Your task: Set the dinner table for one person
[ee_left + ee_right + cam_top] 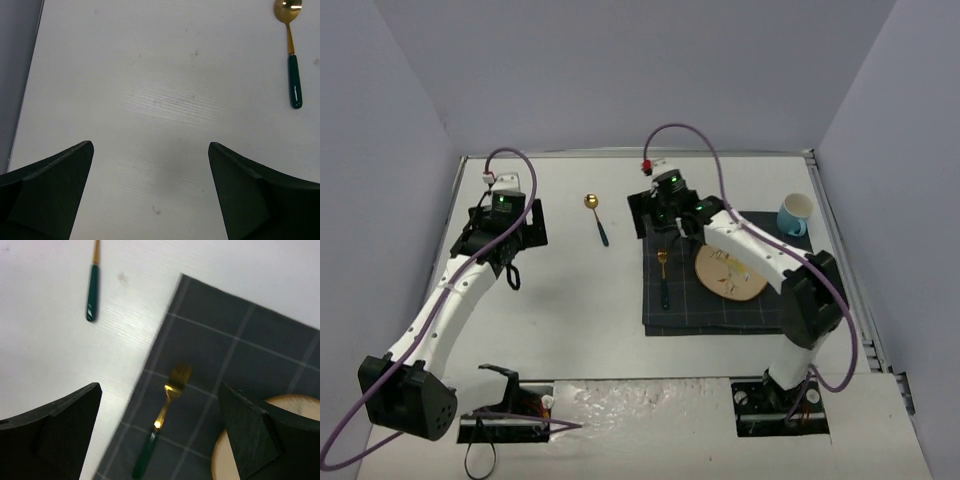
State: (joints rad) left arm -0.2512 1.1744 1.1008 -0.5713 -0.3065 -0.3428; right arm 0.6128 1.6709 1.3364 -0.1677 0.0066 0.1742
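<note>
**Worktop check: item counts and finger states**

Landmark: one dark navy placemat (pixel 670 315) with a pale grid.

- The white worktop (pixel 580 300), which is the dinner table, lies under the placemat and extends past it on every side. The cloth sits on its right half.
- Count on the placemat:
  - One fork (pixel 663 275), gold head and dark green handle, lies along the left strip with its tines toward the far edge.
  - One round wooden plate (pixel 720 280) sits just right of the fork, partly under the right arm.
  - One blue-and-white cup (pixel 796 213) stands upright at the far right corner. I cannot tell if its base is wholly on the cloth.
- Count off the placemat: one spoon (pixel 597 218), gold bowl and green handle, lies on bare worktop left of the far left corner, apart from the cloth.
- Writing: small pale marks on the plate face are too small to read.
- The left fingers (pixel 70 170) are spread wide and hold nothing. They hang over bare worktop well left of the placemat, beyond the spoon.
- The right fingers (pixel 75 415) are also spread wide and hold nothing. They hang above the placemat's left edge, with the fork showing between them.
</note>
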